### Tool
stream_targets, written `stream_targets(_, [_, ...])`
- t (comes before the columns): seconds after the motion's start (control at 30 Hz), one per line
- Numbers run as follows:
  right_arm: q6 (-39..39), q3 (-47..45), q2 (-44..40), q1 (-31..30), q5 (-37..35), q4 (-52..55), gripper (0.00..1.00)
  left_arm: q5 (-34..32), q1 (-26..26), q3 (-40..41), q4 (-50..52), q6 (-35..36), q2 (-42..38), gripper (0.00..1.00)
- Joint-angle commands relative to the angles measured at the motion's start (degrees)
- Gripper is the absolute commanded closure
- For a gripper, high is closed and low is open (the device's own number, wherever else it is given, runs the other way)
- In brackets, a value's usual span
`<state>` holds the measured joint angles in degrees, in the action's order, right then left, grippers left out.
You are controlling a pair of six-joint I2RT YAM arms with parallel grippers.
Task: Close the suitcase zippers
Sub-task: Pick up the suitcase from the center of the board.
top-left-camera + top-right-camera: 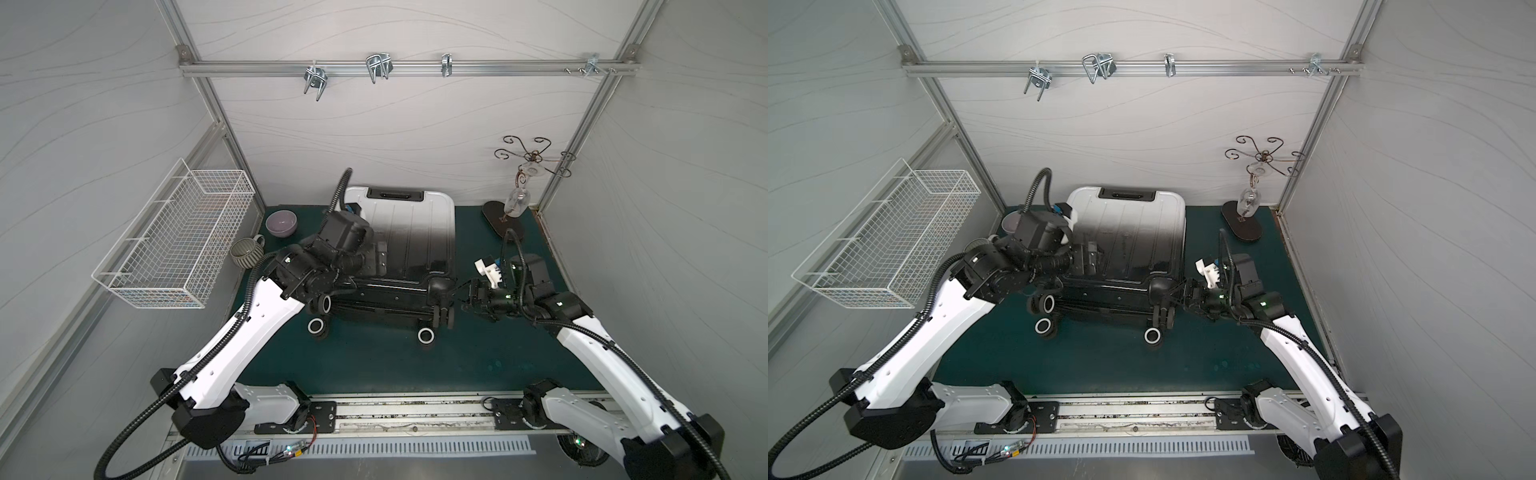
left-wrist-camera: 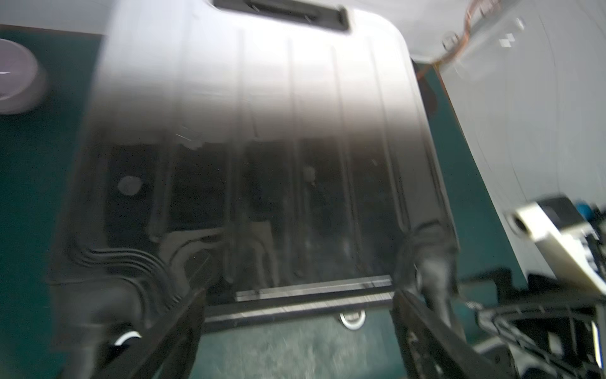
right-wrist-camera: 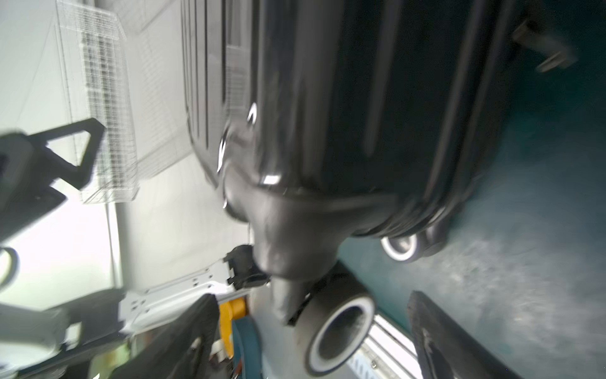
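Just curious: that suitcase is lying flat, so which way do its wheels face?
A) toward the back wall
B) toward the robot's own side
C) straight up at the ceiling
B: the suitcase has its white-rimmed wheels at the near end, on the robot's side, and its top handle at the far end.

Suitcase [image 1: 409, 232] lies mid-mat [image 1: 374, 361], wheels [image 1: 426, 335] at the front, bowl [image 1: 281, 223] and mug [image 1: 247, 252] off its left, stand [image 1: 500, 222] behind its right, basket [image 1: 178, 245] on the left wall [image 1: 83, 166].
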<state>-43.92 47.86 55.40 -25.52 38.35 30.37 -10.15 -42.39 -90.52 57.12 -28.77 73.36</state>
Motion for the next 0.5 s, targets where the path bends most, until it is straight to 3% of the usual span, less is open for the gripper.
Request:
stream_targets(0.0, [-7.3, -0.5, 1.9, -5.0, 1.4, -7.2, 0.10, 7.8, -3.7, 4.9, 4.1, -5.3, -1.3, 0.14])
stream_targets(0.17, [-10.5, 3.7, 8.8, -14.7, -3.2, -15.4, 0.15, 8.8, -9.2, 10.1, 5.1, -9.0, -5.8, 0.18])
stream_targets(0.27, [-10.2, 8.6, 14.2, -18.9, -4.3, -16.7, 0.17, 8.4, -9.7, 13.0, 4.6, -9.7, -7.4, 0.12])
stream_targets(0.37, [-7.1, 10.2, 12.9, -18.4, -5.1, -11.3, 0.14, 7.8, -9.9, 16.8, 1.4, -9.9, -10.0, 0.01])
stream_targets(0.47, [0.2, 8.8, 6.1, -13.4, -6.5, 1.1, 0.09, 7.4, -11.8, 19.2, -3.7, -9.3, -11.6, 0.01])
